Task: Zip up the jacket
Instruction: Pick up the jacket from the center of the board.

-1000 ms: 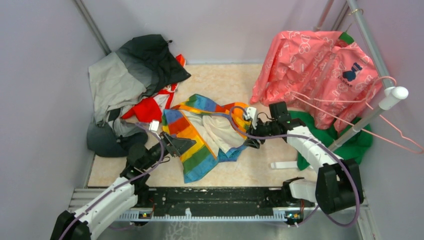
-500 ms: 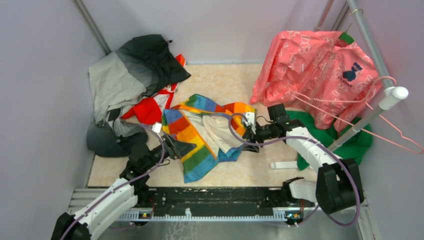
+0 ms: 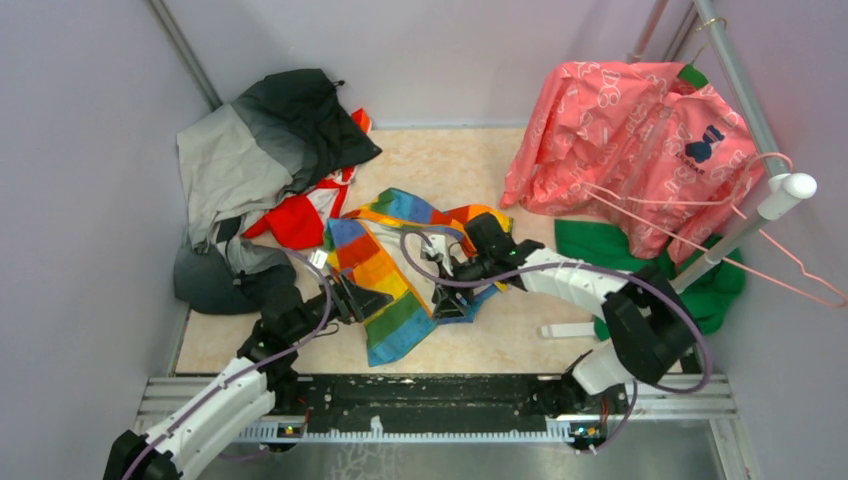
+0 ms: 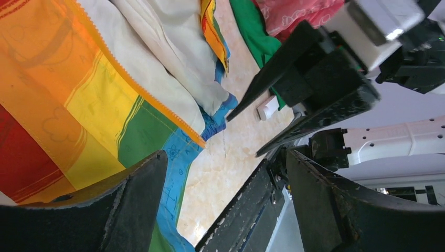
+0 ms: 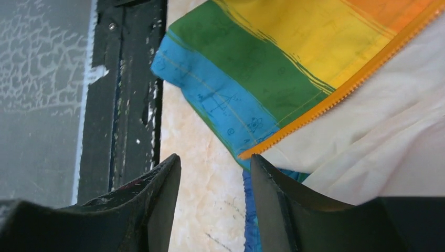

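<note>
Rainbow jacket (image 3: 388,300) unzipped, part hidden beneath spread right gripper (image 5: 215,160), left gripper (image 4: 225,155) spread

No text or label can be read

plain pale-lilac walls close the space in on three sides: a left wall (image 3: 80,200), a back wall (image 3: 430,60) and a right wall (image 3: 805,60), all softly and evenly lit. the tabletop (image 3: 440,160) is beige with a marbled pattern. a thin metal pole (image 3: 183,50) slants up the left corner. on the right a grey pole (image 3: 733,75) runs down, and beside it a tube ends in a white cap (image 3: 790,188). along the near edge lies a black rail (image 3: 420,395) — below it, a dull metal sheet (image 3: 400,460).
</note>
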`<state>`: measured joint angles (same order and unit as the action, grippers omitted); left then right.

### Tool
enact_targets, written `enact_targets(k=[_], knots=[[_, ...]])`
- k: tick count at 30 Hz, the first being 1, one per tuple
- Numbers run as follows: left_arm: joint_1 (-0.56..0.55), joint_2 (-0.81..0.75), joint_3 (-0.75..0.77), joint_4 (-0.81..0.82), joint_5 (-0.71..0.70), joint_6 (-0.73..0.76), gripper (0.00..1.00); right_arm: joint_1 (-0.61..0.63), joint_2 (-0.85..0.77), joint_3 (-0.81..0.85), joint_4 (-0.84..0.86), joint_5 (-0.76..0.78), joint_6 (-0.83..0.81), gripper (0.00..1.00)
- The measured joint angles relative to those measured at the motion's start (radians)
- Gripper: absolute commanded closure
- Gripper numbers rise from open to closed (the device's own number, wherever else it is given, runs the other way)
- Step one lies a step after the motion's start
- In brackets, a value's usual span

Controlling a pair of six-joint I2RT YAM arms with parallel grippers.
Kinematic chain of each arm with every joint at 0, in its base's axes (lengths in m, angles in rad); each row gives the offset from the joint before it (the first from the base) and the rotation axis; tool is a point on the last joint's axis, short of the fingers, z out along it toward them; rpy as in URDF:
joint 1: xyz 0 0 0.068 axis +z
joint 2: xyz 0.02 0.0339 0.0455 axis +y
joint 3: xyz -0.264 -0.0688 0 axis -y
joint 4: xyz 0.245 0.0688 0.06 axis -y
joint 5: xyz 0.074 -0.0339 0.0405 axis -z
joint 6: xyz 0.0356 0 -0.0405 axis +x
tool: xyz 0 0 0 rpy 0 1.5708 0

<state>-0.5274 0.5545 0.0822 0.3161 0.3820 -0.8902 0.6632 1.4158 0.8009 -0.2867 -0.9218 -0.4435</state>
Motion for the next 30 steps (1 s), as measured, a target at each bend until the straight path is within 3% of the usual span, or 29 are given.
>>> enact_targets(k=[6, 13, 24, 30], knots=[[0.000, -0.040, 0.000, -0.012, -0.022, 0.005, 0.13, 0.071, 0.143, 0.078, 0.095, 0.174, 0.282, 0.54], [0.000, -0.047, 0.000, -0.014, -0.034, 0.005, 0.13, 0.109, 0.211, 0.122, 0.131, 0.341, 0.478, 0.55], [0.000, -0.083, -0.001, -0.027, -0.042, 0.004, 0.13, 0.128, 0.275, 0.123, 0.139, 0.443, 0.586, 0.57], [0.000, -0.090, 0.000, -0.029, -0.042, 0.004, 0.13, 0.128, 0.275, 0.123, 0.155, 0.374, 0.610, 0.64]])
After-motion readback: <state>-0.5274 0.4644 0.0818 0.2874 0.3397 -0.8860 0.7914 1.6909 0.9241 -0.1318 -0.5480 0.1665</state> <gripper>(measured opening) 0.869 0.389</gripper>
